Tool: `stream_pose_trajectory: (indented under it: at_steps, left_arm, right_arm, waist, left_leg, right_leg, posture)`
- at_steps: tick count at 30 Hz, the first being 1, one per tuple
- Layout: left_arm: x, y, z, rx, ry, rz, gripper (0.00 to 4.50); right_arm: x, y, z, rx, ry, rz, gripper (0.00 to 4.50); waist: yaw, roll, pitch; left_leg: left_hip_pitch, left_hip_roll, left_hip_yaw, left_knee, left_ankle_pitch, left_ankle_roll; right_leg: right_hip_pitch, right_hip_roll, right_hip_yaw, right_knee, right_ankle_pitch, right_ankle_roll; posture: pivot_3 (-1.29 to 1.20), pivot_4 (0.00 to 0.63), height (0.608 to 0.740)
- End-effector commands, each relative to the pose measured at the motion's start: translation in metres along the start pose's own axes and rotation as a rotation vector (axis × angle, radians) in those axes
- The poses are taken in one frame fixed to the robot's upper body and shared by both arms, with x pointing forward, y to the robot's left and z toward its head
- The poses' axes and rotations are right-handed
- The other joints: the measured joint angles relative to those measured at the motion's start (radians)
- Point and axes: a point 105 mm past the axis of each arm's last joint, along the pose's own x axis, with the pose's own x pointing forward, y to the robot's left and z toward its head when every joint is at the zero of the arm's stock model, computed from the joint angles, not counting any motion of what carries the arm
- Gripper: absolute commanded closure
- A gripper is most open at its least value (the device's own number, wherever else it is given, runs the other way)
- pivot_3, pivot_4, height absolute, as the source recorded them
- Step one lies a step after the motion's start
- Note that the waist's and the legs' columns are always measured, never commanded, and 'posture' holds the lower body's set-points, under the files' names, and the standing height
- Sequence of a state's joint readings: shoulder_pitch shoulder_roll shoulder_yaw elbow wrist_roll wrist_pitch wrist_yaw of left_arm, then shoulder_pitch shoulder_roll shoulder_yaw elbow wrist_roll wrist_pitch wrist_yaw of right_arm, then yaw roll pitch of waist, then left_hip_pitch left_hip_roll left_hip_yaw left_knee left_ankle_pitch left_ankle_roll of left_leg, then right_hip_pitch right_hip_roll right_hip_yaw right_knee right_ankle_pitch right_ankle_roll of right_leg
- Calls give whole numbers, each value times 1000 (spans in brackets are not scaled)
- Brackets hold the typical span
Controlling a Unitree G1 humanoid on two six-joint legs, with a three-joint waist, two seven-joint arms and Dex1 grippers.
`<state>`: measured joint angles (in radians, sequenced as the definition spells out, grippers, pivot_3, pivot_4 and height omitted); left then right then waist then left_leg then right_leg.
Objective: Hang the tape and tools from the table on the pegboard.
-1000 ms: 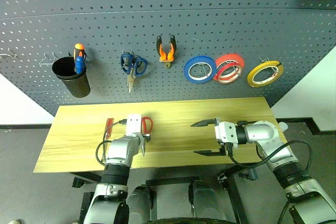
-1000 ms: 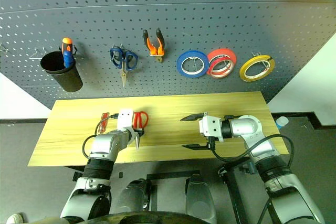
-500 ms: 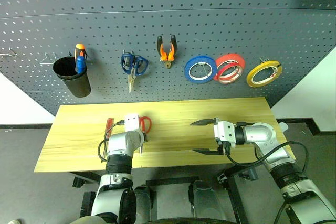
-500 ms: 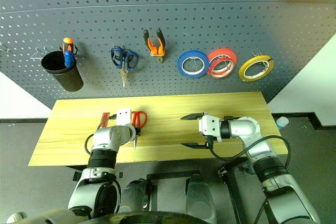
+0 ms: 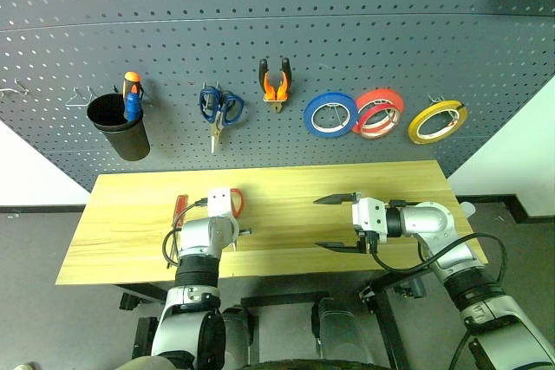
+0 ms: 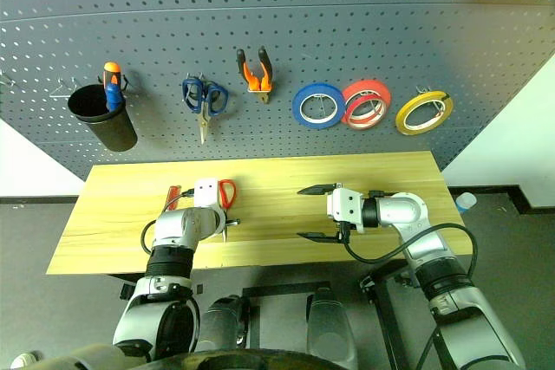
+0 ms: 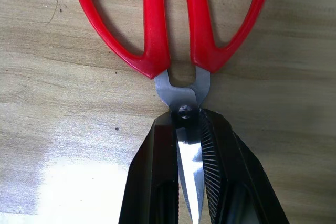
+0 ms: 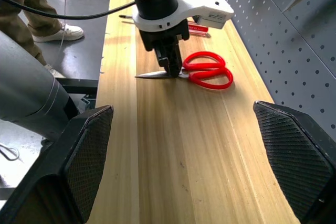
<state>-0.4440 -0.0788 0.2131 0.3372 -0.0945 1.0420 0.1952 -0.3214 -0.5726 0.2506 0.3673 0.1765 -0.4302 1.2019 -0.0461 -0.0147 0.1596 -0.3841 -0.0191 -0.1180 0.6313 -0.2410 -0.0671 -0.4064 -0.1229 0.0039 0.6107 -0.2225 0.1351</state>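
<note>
The red-handled scissors (image 7: pixel 152 35) lie flat on the wooden table (image 5: pixel 286 184), left of centre. My left gripper (image 7: pixel 186 116) points down at them and is shut on the blades just behind the pivot. The blade tip sticks out past the fingers (image 8: pixel 170 59). A slim red-handled screwdriver (image 5: pixel 180 208) lies just left of the scissors. My right gripper (image 5: pixel 334 223) hovers open over the table's right half, turned towards the left arm, holding nothing. On the pegboard (image 5: pixel 347 32) hang the yellow tape (image 5: pixel 437 121) and the orange-and-black pliers (image 5: pixel 275 82).
Also on the pegboard are blue-handled scissors (image 5: pixel 219 110), a blue roll (image 5: pixel 330 114), a red roll (image 5: pixel 378 111) and a black cup (image 5: pixel 119 126) holding an orange-and-blue screwdriver (image 5: pixel 131 97). A person's legs and shoe (image 8: pixel 52 32) stand beyond the table's left end.
My left gripper has gone from open to shut on the scissors' blades, with its wrist rolled slightly. The right arm has kept still, jaws wide.
</note>
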Motion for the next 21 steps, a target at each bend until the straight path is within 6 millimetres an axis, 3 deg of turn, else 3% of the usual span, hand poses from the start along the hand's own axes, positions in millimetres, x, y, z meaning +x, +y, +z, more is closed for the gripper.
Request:
stream_pose_trajectory:
  at_steps: [1,4,7,10,13,18,21]
  left_arm:
    - [-11,-2,20,29,-113,-37,4240]
    - [-31,-2,37,56,-282,-150,4240]
    - [-53,10,38,131,-410,-241,4240]
    - [-70,41,33,310,-552,-203,4240]
    - [-89,58,33,416,-713,-203,4240]
    - [-123,84,50,271,-981,-253,4240]
    - [-146,81,64,261,-1145,-298,4240]
  right_arm:
    - [-2,-9,8,-45,-26,-38,0]
    - [-3,-12,11,-56,-34,-54,0]
    - [-5,-15,17,-58,-65,-66,0]
    - [-8,-27,41,9,-206,-115,0]
    - [-11,-35,63,66,-317,-123,0]
    - [-16,-49,104,153,-486,-107,0]
    - [-16,-52,121,154,-536,-74,0]
  waist:
    - [-1,0,0]
    - [-3,0,0]
    - [-8,1,0]
    - [-19,1,0]
    - [-23,1,0]
    - [-10,1,0]
    - [-4,2,-1]
  left_leg:
    - [0,0,0,0,0,0]
    - [0,0,0,-1,0,0]
    - [0,0,0,-1,0,-1]
    - [0,0,0,-1,0,-1]
    - [2,0,2,-2,0,0]
    - [0,1,2,1,0,-1]
    - [0,1,2,1,0,-1]
  right_leg:
    - [0,0,0,0,0,0]
    - [0,0,0,0,0,0]
    - [-1,0,1,1,1,-1]
    - [-1,0,1,1,2,-5]
    - [-1,0,4,1,0,-8]
    - [0,0,4,-1,0,-9]
    - [-1,0,4,-1,1,-9]
  posture:
    - [-114,105,740]
    - [-120,103,740]
    - [-125,102,740]
    - [-121,102,740]
    - [-115,101,740]
    - [-100,95,740]
    - [-94,90,740]
